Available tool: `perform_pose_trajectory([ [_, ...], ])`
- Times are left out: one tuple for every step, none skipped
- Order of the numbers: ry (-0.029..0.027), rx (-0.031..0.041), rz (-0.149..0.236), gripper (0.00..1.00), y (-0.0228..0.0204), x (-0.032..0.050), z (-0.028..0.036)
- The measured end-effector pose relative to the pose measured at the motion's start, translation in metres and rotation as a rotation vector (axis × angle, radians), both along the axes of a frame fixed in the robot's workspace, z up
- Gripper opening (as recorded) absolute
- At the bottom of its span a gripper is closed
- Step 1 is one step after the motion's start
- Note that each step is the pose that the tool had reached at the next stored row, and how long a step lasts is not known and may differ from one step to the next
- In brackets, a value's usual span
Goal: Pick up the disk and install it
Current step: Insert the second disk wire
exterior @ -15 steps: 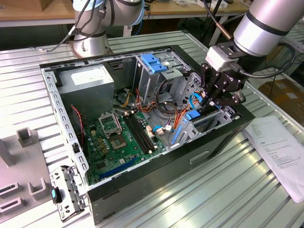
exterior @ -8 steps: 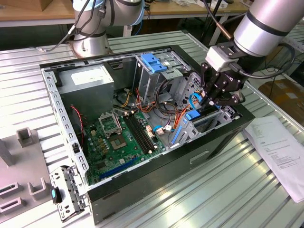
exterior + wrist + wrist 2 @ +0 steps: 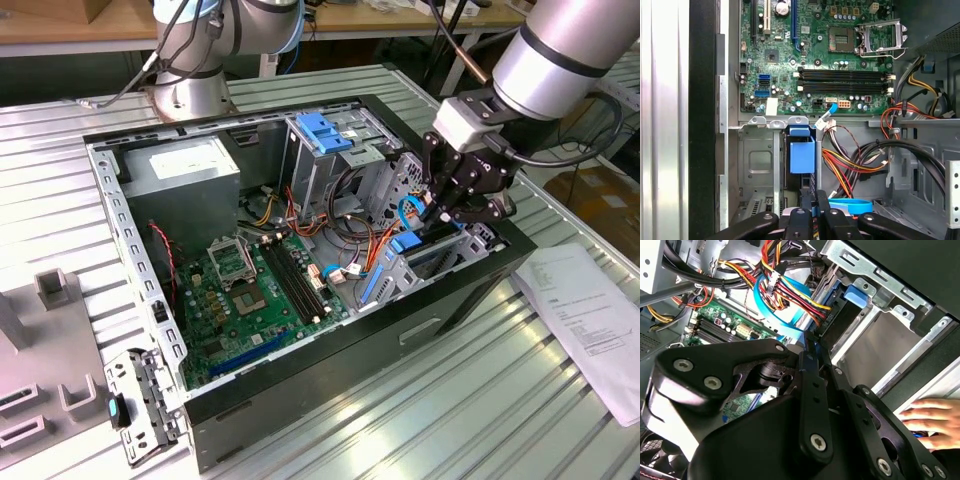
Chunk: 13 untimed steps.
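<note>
Gripper: the gripper (image 3: 462,212) hung inside the open computer case (image 3: 150,300), at the drive bay by the case's front wall on the exterior view's right; in both wrist views its fingers (image 3: 806,210) stood nearly together.
Hold: whether anything sat between those fingers could not be told.
Disk: the disk (image 3: 801,172) appeared to stand on edge in the bay slot, its blue rail and tab showing in the first wrist view just beyond the fingertips.
Surroundings: a bundle of red, yellow and orange cables (image 3: 790,287) and a flat blue cable (image 3: 772,315) ran just beside the bay; the motherboard (image 3: 815,55) lay beyond it.
Person: a hand (image 3: 935,422) rested at the case edge in the second wrist view.
Risk: judged from this, a tilted disk could jam on the slot walls, the linkage could snag cables, and the hand was near the moving arm.
</note>
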<state>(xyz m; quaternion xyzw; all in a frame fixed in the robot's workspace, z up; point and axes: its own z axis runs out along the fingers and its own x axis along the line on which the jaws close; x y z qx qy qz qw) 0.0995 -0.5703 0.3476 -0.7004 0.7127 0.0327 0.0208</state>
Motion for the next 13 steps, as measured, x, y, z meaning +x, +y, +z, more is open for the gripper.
perform_pose_trajectory([
  [0.0,0.0,0.0,0.16,0.0,0.0003,-0.0001],
  [0.0,0.0,0.0,0.16,0.0,0.0006,-0.0001],
  [0.0,0.0,0.0,0.16,0.0,0.0008,-0.0002],
  [0.0,0.0,0.0,0.16,0.0,0.0008,-0.0002],
  [0.0,-0.0002,0.0,0.16,-0.0001,0.0008,-0.0003],
  [0.0,-0.0001,0.0,0.16,-0.0001,0.0009,-0.0005],
  [0.0,-0.0002,0.0,0.16,-0.0001,0.0009,-0.0009],
  [0.0,0.0002,0.0,0.16,-0.0002,0.0009,-0.0016],
  [0.0,0.0,0.0,0.16,-0.0004,0.0009,-0.002],
  [0.0,0.0,0.0,0.16,-0.0007,0.0009,-0.0027],
  [0.0,0.0,0.0,0.16,-0.0009,0.0009,-0.0033],
  [0.0,0.0002,0.0,0.16,-0.0011,0.0009,-0.0044],
  [0.0,-0.0005,0.0,0.16,-0.0016,0.0009,-0.0063],
])
